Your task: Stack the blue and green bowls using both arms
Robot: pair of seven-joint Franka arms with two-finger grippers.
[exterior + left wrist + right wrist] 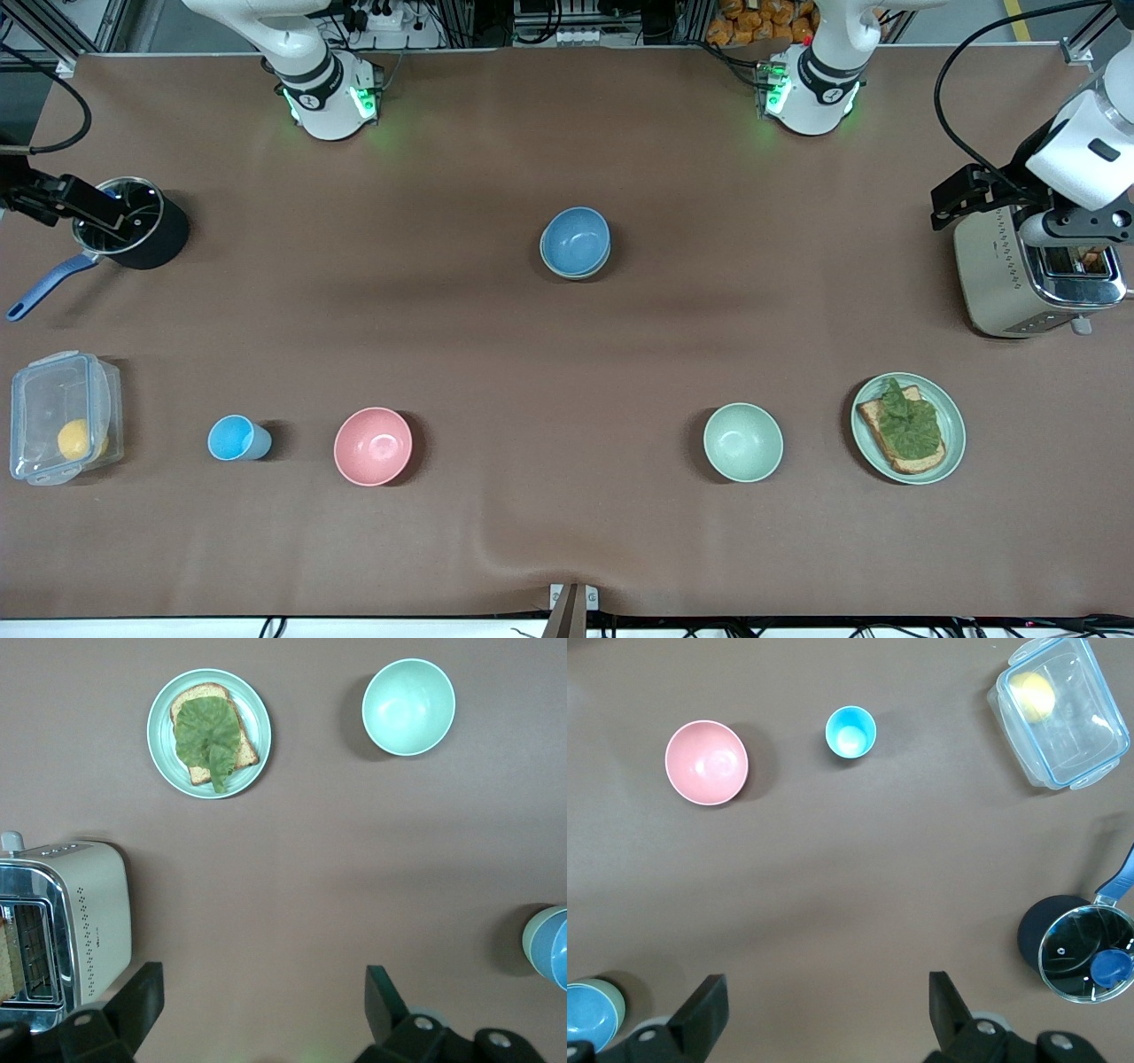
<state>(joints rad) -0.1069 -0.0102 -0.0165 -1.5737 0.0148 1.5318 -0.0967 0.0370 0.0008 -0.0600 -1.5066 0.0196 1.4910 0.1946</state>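
Note:
The blue bowl (575, 241) sits nested inside the green bowl in the middle of the table. The green bowl's sage rim shows beneath the blue bowl in the left wrist view (529, 943) and in the right wrist view (616, 999). My left gripper (966, 195) is up over the toaster at the left arm's end, open and empty (261, 992). My right gripper (53, 199) is up over the pot at the right arm's end, open and empty (827, 1001). Both are well apart from the stacked bowls.
A toaster (1019, 275) and a black pot with a blue handle (133, 226) stand at the table's two ends. Nearer the front camera are a lidded clear box (58, 416), a light-blue cup (235, 438), a pink bowl (373, 446), a mint bowl (742, 441) and a plate of toast (948, 416).

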